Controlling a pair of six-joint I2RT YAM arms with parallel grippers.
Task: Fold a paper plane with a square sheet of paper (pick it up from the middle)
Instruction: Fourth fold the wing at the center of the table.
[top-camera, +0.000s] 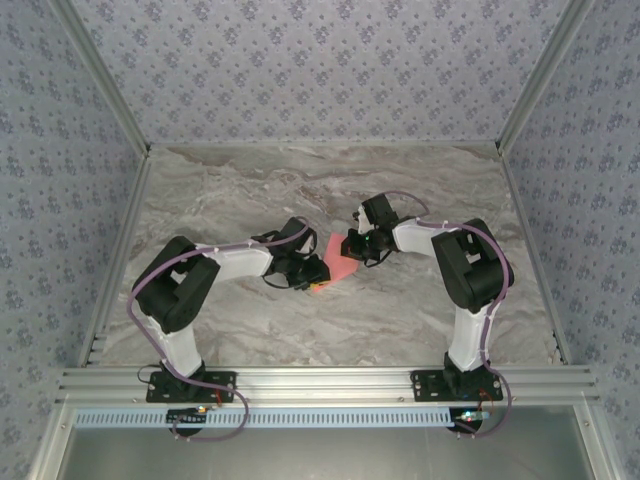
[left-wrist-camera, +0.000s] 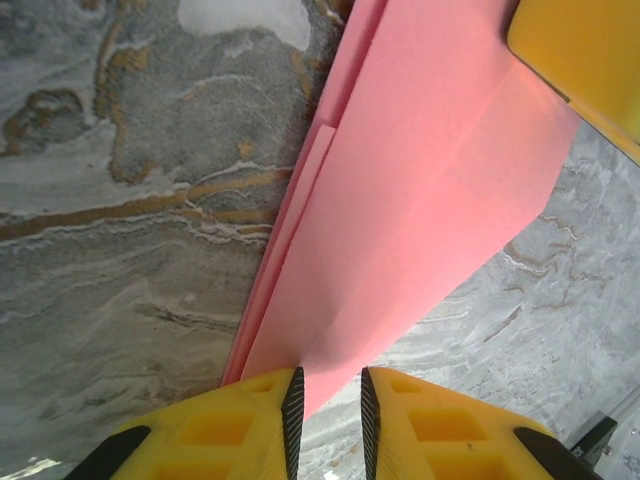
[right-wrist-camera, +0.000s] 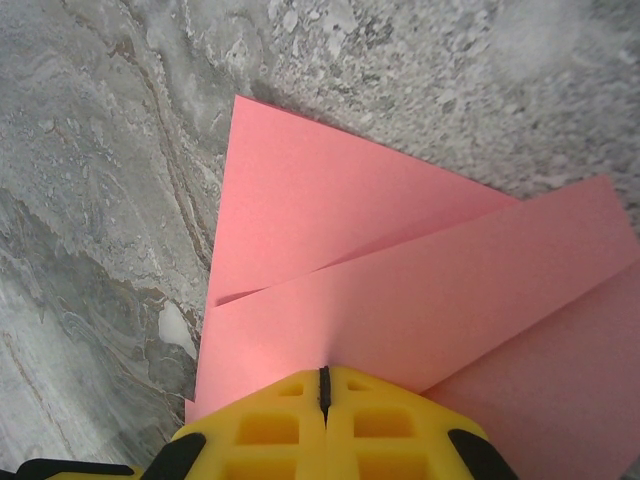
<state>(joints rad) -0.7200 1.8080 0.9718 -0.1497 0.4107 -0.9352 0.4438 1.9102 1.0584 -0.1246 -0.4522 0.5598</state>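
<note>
Right hand (right-wrist-camera: 323, 380) pinches paper plane (right-wrist-camera: 420, 300); left hand (left-wrist-camera: 328, 388) slightly open astride edge.

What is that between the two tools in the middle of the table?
The folded pink paper stretches from the left tool to the right tool; the top view shows it.

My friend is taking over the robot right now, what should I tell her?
Left gripper: jaws slightly apart, a corner of the pink sheet in the gap, not clearly pinched.
Right gripper: shut on another edge of the sheet.
Sheet lies on the table between both arms.
Done: some flaps folded over.
Left: finish the plane's folds.
</note>
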